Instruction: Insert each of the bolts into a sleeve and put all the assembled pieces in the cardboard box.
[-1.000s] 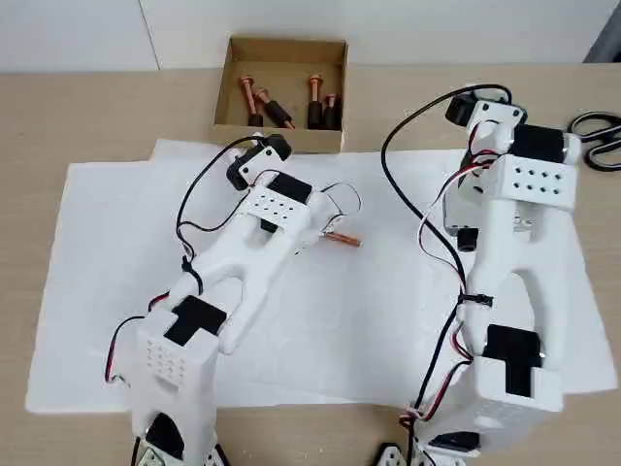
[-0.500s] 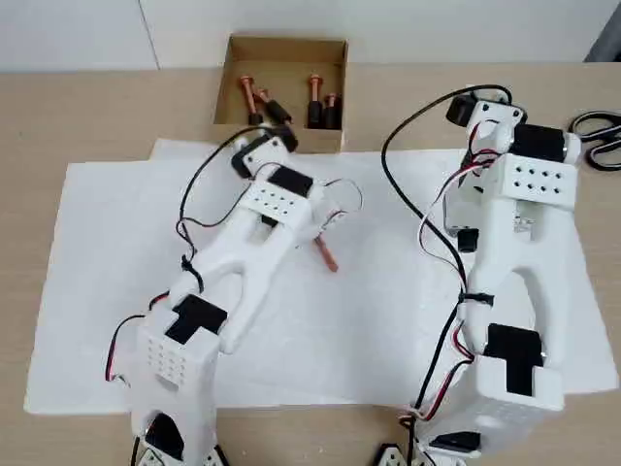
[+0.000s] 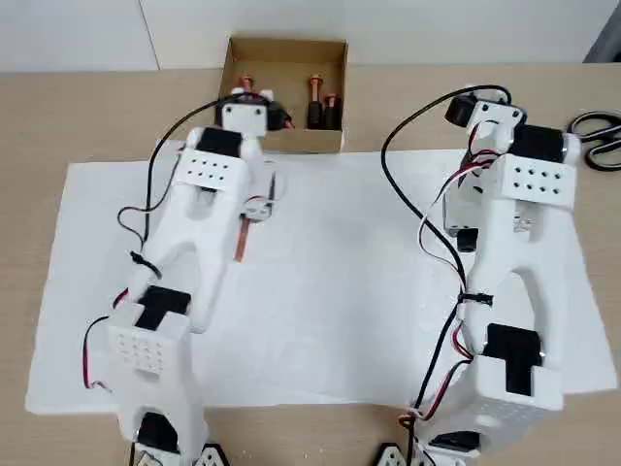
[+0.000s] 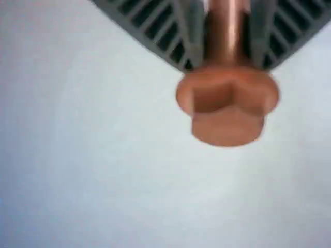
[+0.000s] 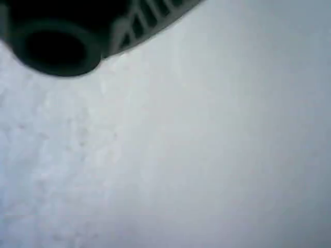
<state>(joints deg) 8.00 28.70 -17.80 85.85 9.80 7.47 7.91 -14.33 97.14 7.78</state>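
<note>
We take the cardboard box (image 3: 287,41) as our mark; it sits on the tabletop (image 3: 97,107) at the far side from the arm bases, its near edge touching or just overlapping the white sheet (image 3: 349,291) that spreads out from it toward the bases. Inside the box we count several assembled pieces (image 3: 316,100), copper bolts standing in dark sleeves, some along its right half and some at its left, where the left arm's wrist partly covers them. Just this side of the box's left half, above the sheet, we see the left pincer (image 3: 254,209) pressed onto the shaft of a copper bolt (image 3: 240,239). The bolt points away from the box, and its head is the end farthest from it. In the left wrist view we see the two grey ribbed fingers (image 4: 189,39) tight against the shaft on either side, with the flanged hexagonal head hanging free below them over the sheet. Well to the right of the box, and somewhat nearer the bases, the right pincer (image 3: 462,231) pinches a black sleeve (image 5: 51,49). In the right wrist view its open round end faces us just above the sheet. Farther right again of the box, a pair of scissors (image 3: 597,136) lies on the bare tabletop.
</note>
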